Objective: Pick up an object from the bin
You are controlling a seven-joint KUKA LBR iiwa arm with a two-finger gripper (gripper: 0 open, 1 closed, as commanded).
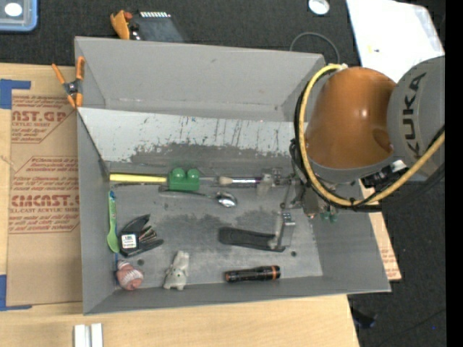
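One flat black bar (pixel 246 237), perhaps plastic, lies just beside the end effector (pixel 284 230); centre over it; whether it is apart or together I cannot tell.

In the bin (pixel 195 71), mid-floor, a flat wedge (pixel 242 237). At the wedge's right end, the tool (pixel 283 237). Just in front of the wedge, a flashlight (pixel 251 274). Behind it, a spoon (pixel 226 199); farther behind and left, a block (pixel 184 180); left again, a stick (pixel 137 179). Left of the wedge, a clip (pixel 139 236); beyond that, along the wall, a toothbrush (pixel 112 223). Front-left of the wedge, a figurine (pixel 176 270), then a ball (pixel 130 276).
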